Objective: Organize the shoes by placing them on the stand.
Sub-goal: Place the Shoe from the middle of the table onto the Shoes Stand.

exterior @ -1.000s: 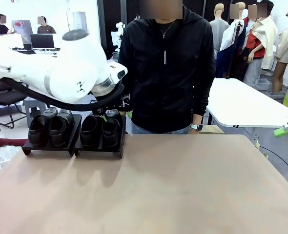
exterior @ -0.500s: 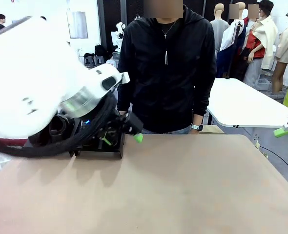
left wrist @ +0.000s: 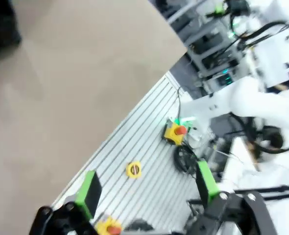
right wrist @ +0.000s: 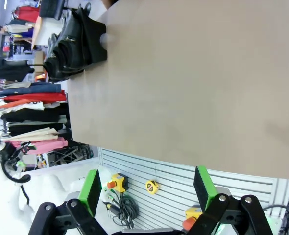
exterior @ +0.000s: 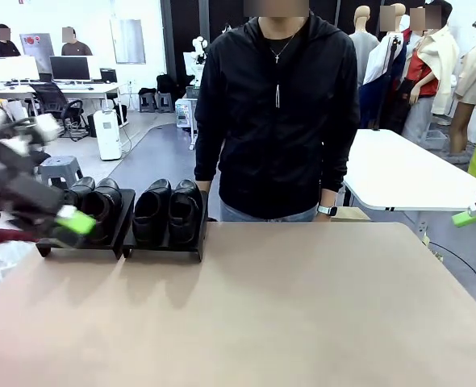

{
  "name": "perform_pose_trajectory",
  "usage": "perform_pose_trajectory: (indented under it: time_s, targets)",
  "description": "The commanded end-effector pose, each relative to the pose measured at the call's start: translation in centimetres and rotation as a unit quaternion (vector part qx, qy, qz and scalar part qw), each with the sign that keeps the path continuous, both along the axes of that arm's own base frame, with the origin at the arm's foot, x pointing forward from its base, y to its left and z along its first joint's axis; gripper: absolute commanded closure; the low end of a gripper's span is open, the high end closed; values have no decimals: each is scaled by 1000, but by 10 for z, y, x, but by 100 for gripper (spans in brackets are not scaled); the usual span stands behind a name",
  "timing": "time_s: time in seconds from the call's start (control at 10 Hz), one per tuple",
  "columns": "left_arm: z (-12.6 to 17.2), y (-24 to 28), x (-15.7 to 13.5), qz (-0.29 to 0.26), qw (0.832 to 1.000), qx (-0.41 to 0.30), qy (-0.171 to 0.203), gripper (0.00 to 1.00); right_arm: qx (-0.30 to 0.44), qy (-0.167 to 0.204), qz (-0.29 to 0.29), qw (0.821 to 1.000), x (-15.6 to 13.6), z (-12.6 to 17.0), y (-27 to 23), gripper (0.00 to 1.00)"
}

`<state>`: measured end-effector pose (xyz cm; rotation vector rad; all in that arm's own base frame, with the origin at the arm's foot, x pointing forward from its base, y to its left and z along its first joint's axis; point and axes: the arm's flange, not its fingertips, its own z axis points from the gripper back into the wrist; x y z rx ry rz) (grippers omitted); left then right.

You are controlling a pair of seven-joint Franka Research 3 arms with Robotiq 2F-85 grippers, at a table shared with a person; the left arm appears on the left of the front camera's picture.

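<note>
All four black loafers rest on the black stand [exterior: 162, 247] at the table's far left. One pair [exterior: 94, 206] lies on the left platform and the other pair [exterior: 168, 211] on the right one. The shoes [right wrist: 71, 43] also show at the top left of the right wrist view. My left gripper [exterior: 70, 219] is a blur at the left edge, in front of the left platform. Its own camera shows it open [left wrist: 147, 188] and holding nothing. My right gripper [exterior: 473, 214] hangs off the table's right side, open [right wrist: 146, 188] and empty.
A person in a black hoodie [exterior: 278, 113] stands at the far edge, just right of the stand. The tan table [exterior: 286, 314] spreads wide in front. Under both wrist cameras lies a ribbed metal base [right wrist: 183, 183] with yellow boxes and cables. A white table [exterior: 407, 173] stands behind on the right.
My left arm has pulled away from the right platform and swung back to the left edge, uncovering both pairs. The right arm has not moved.
</note>
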<state>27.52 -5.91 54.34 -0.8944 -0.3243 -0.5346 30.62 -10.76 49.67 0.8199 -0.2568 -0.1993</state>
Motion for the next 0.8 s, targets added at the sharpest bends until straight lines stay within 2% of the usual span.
perform_pose_trajectory:
  time_s: [0.0, 0.1, 0.2, 0.3, 0.7]
  targets:
    - [-41, 49, 4, 22, 998, -25, 46, 0, 6, -5, 3, 1000, 0, 3, -1, 0]
    - [-54, 58, 7, 62, 996, -28, 65, 0, 6, -5, 3, 1000, 0, 3, -1, 0]
    - [-62, 54, 11, 64, 995, -30, 63, 0, 6, -5, 3, 1000, 0, 3, -1, 0]
    - [-32, 73, 7, 40, 998, -28, 50, 0, 6, -5, 3, 1000, 0, 3, -1, 0]
    - [-32, 73, 7, 40, 998, -28, 50, 0, 6, -5, 3, 1000, 0, 3, -1, 0]
